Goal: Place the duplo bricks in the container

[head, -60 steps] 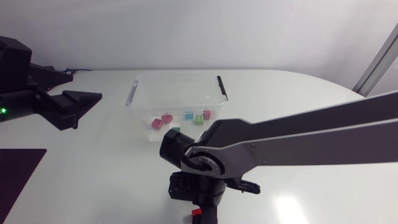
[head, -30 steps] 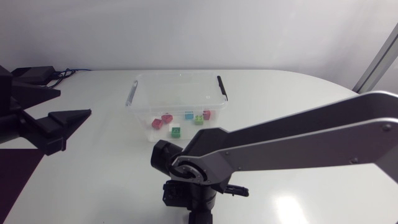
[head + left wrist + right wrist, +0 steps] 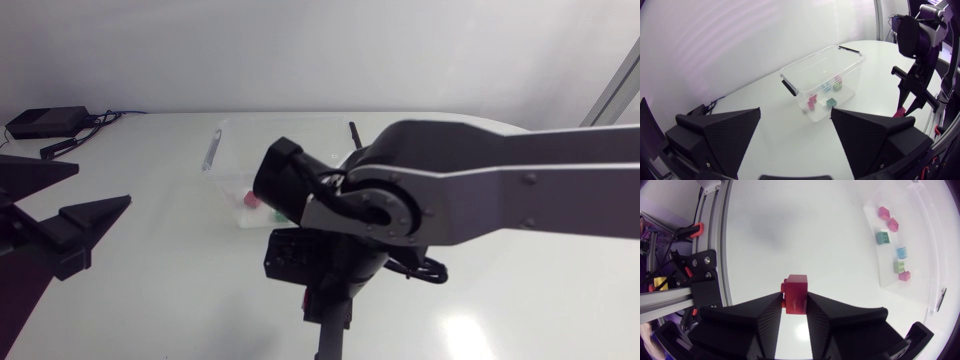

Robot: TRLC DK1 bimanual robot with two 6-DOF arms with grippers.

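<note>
- One red brick (image 3: 796, 294) sits clamped between the fingers of the right gripper (image 3: 795, 301), gripped from two sides and sticking out past the tips.
- Little of the brick appears to be caught. A jolt on the way could plausibly work it loose.
- The right gripper hangs near the worktop (image 3: 805, 230) edge, well apart from the container (image 3: 821, 70). A brick dropped here could bounce over that edge and out of reach.
- Six bricks lie inside the clear container, among them a green brick (image 3: 883, 237). Its floor has bare room beside them.
- The container's raised wall faces the approach. Carried too low, the fingers or the brick could strike the rim and shove the light box along.
- Open white worktop lies between the right gripper and the container, with nothing seen in the way.
- The left gripper (image 3: 795, 112) rests with fingers spread and nothing in them, well apart from the container, so a clash between the arms looks unlikely.
</note>
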